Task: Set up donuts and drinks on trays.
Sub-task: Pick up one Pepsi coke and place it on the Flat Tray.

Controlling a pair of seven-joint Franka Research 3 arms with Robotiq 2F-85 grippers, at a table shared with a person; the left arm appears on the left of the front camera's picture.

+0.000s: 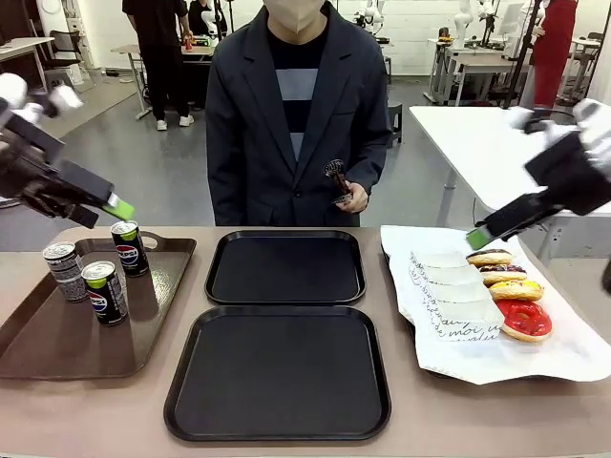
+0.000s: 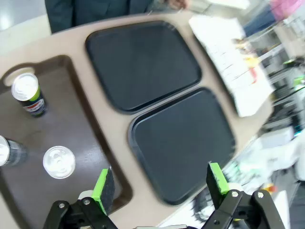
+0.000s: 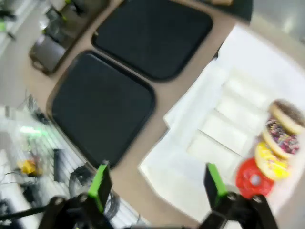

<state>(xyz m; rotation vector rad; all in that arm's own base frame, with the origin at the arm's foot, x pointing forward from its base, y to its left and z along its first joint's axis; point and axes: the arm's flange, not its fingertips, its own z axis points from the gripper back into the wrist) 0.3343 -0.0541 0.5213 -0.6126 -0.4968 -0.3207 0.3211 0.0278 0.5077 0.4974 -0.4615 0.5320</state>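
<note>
Two black trays lie bare in the middle of the table, the far one (image 1: 284, 267) (image 2: 143, 64) (image 3: 152, 36) and the near one (image 1: 279, 372) (image 2: 183, 143) (image 3: 100, 107). Three Pepsi cans (image 1: 129, 248) (image 1: 65, 270) (image 1: 103, 291) (image 2: 28, 94) (image 2: 58, 162) stand on a brown tray. Several donuts (image 1: 516, 289) (image 3: 269, 160) lie in a row on white paper at the right, the nearest of them red (image 1: 523, 320) (image 3: 255, 179). My left gripper (image 1: 103, 210) (image 2: 160, 183) hangs open above the cans. Over the paper's far edge, above and beside the donuts, my right gripper (image 1: 482, 237) (image 3: 157, 186) is open too.
The brown tray (image 1: 57, 348) with handles fills the table's left end. White paper (image 1: 449, 315) with paper sleeves covers the right end. A person stands at the far side, holding a small dark object (image 1: 337, 176) in one hand. Another table (image 1: 477, 134) stands behind on the right.
</note>
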